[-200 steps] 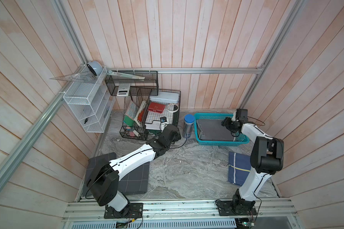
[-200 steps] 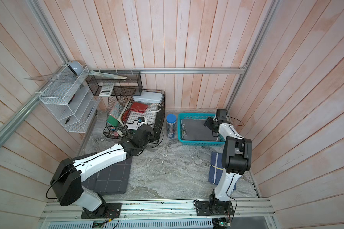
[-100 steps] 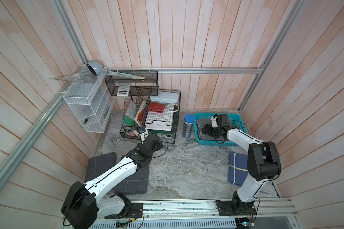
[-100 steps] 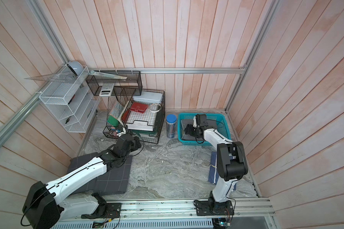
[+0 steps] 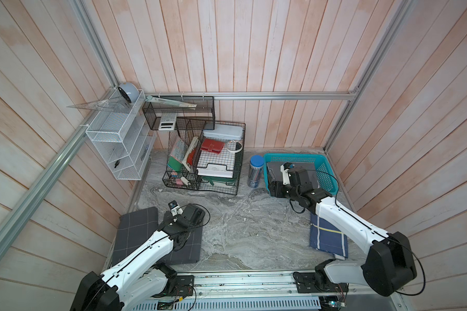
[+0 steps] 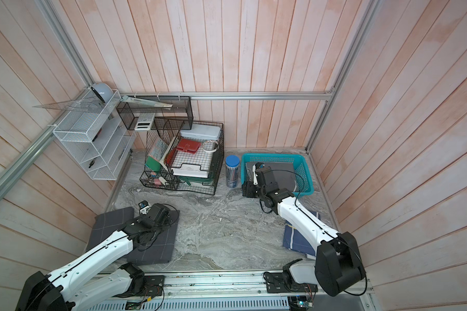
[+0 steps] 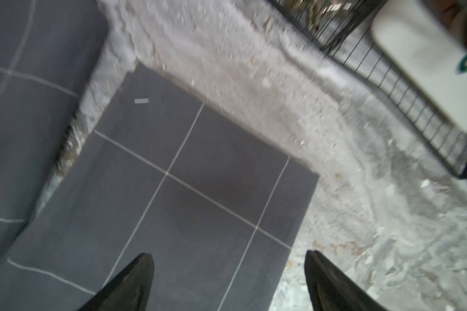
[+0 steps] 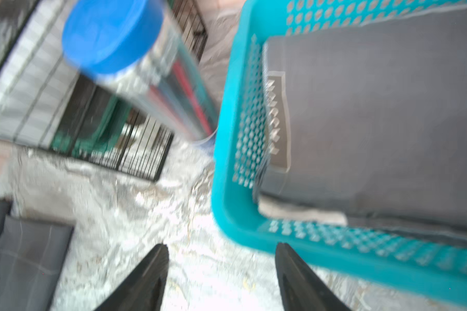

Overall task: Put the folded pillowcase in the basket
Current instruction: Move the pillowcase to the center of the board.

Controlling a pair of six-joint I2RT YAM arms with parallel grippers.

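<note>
- The left hand (image 7: 228, 254) stood open, its two dark fingers spread wide with nothing between them, above a folded grey checked cloth (image 7: 186, 188) lying flat on the counter (image 7: 227, 67).
- A second folded grey checked cloth (image 7: 25, 80) lay just beside the first, with a narrow strip of bare marbled counter between them.
- The right hand (image 8: 221, 244) was open too and empty, its fingers apart over the counter at the front corner of the basket (image 8: 220, 175). The wrist view was too blurred to tell whether one finger touched the teal rim.
- The folded pillowcase (image 8: 375, 121), plain dark grey, lay flat inside the basket and covered most of its floor. A pale label (image 8: 279, 121) showed on it next to the perforated side wall.
- In both top views the basket sat at the far right of the counter, close to the back wall, and the right arm (image 5: 342, 218) reached across to its front corner.
- A clear tube of pencils (image 5: 255, 173) with a blue lid stood upright just beside the basket — between it and the black wire desk organiser (image 5: 205, 167).
- A folded navy cloth (image 5: 330, 242) with pale lines lay on the counter nearer the robot's base — partly under the right arm and apart from the basket.
- A white wire shelf (image 5: 119, 145) hung on the left wall.
</note>
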